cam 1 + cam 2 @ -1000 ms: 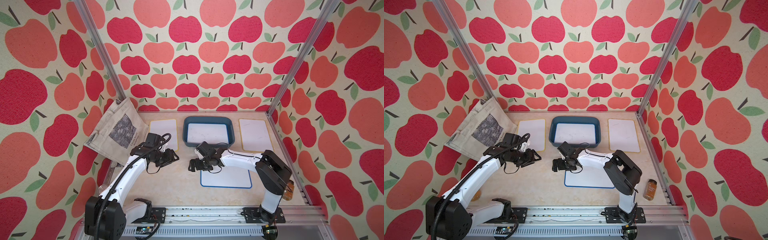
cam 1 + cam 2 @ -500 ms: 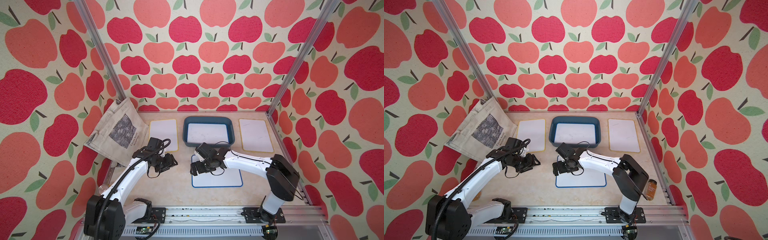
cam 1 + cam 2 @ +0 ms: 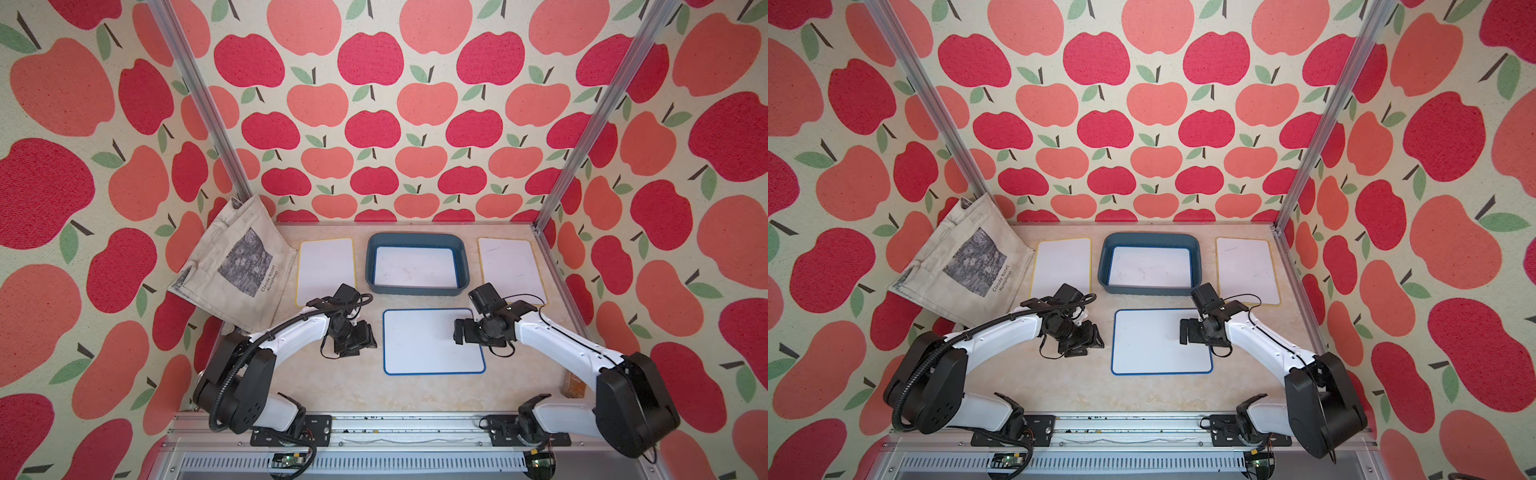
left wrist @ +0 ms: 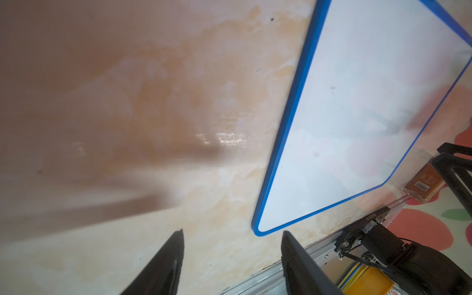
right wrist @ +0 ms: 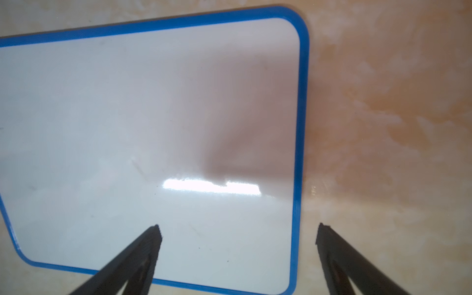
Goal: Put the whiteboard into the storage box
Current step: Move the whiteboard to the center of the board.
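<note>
Whiteboards number four on the table: one blue-framed whiteboard lies flat just in front of the single storage box, a second whiteboard rests inside it, and two yellow-edged whiteboards flank it. The left gripper and right gripper both stand empty, jaws apart.
</note>
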Motion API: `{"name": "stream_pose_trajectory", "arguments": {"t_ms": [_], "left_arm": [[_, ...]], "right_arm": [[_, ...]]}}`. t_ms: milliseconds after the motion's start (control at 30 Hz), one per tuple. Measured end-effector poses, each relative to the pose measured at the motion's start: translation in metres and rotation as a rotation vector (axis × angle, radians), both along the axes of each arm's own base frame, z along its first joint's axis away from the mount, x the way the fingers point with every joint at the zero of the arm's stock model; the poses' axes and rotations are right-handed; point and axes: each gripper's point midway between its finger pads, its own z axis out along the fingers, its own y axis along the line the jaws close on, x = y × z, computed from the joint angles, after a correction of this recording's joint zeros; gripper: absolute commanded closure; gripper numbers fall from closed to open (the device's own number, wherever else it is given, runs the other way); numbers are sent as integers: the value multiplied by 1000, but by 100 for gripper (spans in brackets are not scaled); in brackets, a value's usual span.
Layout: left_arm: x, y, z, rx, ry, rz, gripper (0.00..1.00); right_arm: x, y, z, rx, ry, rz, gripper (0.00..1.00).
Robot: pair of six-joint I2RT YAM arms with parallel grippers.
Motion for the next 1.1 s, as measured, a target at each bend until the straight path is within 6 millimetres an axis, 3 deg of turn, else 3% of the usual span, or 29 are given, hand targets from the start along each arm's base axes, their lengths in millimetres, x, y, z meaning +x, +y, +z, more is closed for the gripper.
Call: {"name": "stream_pose_trajectory", "arguments": {"t_ms": [167, 267, 700, 833, 1100], "left_arm": [[2, -4, -11, 15, 34, 0, 36], [5, -8, -14, 8, 44, -3, 36], [18, -31, -13, -59, 66, -32, 37], [17, -30, -13, -58, 66, -48, 37], [17, -15, -14, -24, 76, -38, 36]], "right_arm": [[-6, -15, -14, 16, 38, -43, 1], [-11, -14, -21, 45, 59, -45, 1], [-8, 20, -19, 226, 8, -47, 1], [-14, 45, -17, 274, 1, 7, 1], [-20, 61, -16, 278, -15, 6, 1]]}}
